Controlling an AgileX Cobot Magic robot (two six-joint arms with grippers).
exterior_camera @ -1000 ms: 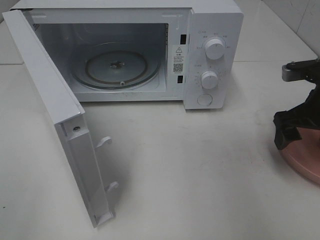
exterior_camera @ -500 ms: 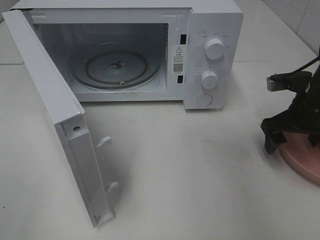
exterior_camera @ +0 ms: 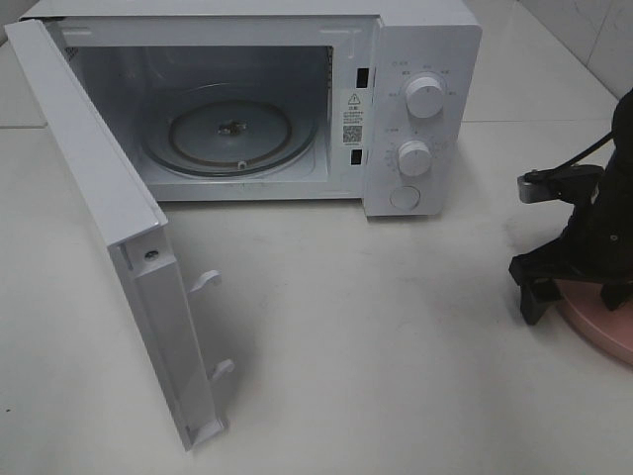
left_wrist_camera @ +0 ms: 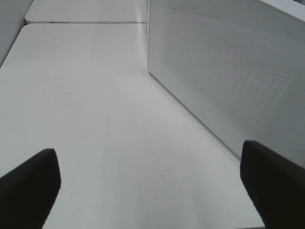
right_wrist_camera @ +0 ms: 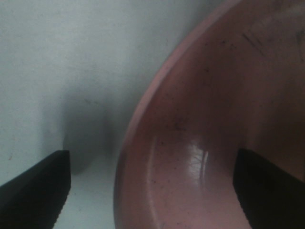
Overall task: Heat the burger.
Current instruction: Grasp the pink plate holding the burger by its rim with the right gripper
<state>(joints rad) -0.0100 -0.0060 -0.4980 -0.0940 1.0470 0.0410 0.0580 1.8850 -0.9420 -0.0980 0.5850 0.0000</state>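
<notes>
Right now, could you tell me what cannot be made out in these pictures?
Burger: in no view.
Plate: cut by the high view's right edge, partly under the right arm; right wrist view shows only part.
Knob labels: too small, high view.
Left jaws: outside high view; only tips in left wrist view.

One microwave [exterior_camera: 427,40], one pink plate [exterior_camera: 599,332]

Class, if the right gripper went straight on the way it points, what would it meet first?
Probably the plate, at its rim: the open right gripper straddles it, with table under one side. Depth is unclear.
</notes>
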